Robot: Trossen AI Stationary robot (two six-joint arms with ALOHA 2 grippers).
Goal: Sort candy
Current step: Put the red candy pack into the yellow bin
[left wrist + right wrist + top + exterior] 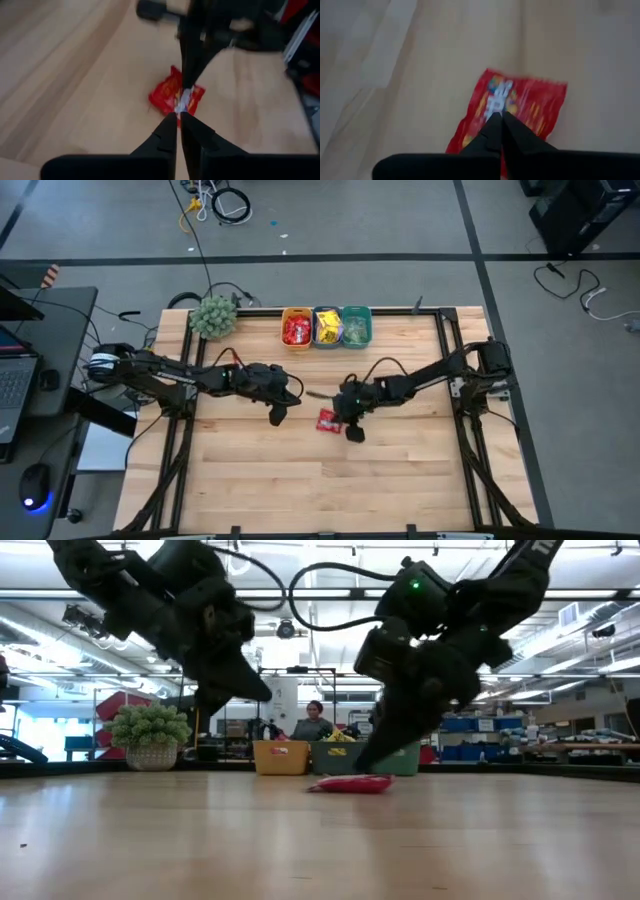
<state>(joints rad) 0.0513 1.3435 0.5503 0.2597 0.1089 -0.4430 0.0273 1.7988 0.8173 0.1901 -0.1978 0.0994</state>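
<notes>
Now | red candy packet (327,420): flat, crinkled, on table | right end effector (354,432): closed, empty

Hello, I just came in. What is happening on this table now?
A two-armed robot is sorting candy. One red packet lies flat on the wooden table, held by nobody. The right gripper is beside it, fingers shut. The left gripper is a little further away, also shut and empty. The orange bin, blue bin and teal bin at the far edge already hold candy.

Red candy packet (327,420) flat on table (400,480)
</notes>
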